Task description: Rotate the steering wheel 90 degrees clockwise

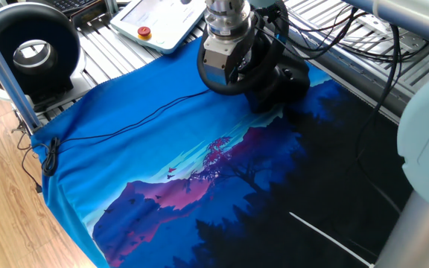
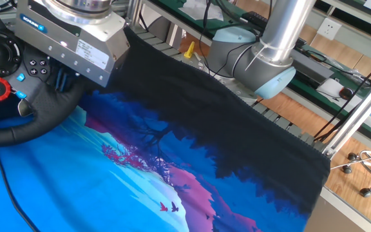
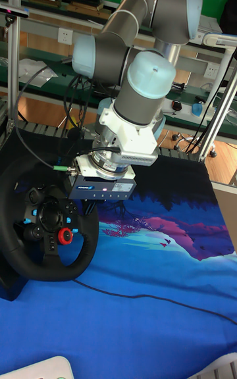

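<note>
Gripper (image 3: 92,208) at the steering wheel (image 3: 46,237) rim.

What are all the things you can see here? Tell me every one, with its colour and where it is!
steering wheel: one, black with red and blue hub buttons, at the far edge of the cloth, on a bulky black base.
cloth: one, blue, purple and black landscape print, covering the table.
thin cable: one, black, trailing across the blue part of the cloth.
ring-shaped device: one, black with a silver-white centre, beside the cloth's corner.
control tablet: one, white with a red button, behind the cloth.
robot arm: one, grey with light blue caps, reaching down to the wheel.
gripper: one, silver and black body, at the wheel's rim; its fingers are black.
</note>
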`<state>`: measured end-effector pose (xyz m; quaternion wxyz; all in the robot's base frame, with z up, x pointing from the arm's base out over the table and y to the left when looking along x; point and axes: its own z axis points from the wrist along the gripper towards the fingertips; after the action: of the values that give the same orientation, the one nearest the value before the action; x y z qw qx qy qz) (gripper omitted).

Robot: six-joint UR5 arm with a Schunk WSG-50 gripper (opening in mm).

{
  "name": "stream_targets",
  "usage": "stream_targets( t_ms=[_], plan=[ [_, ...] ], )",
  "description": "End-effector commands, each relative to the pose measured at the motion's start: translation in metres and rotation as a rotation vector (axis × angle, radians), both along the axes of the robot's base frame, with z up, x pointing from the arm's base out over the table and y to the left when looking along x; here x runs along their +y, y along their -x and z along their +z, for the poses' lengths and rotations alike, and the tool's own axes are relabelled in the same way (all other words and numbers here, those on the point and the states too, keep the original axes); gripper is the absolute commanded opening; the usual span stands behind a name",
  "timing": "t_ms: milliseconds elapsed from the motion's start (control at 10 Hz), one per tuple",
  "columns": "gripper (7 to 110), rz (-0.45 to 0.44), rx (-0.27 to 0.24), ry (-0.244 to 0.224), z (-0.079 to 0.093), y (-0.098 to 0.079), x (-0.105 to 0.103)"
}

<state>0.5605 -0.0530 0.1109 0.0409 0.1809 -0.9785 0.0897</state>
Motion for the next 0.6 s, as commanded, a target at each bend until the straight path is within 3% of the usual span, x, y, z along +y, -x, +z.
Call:
stream_targets(
  t_ms=[0,500],
  plan=[
    [7,0.009,-0.017,-0.025,0.003,-0.012,-0.003],
    [7,0.004,-0.092,-0.046,-0.001,-0.031,0.002]
  ],
)
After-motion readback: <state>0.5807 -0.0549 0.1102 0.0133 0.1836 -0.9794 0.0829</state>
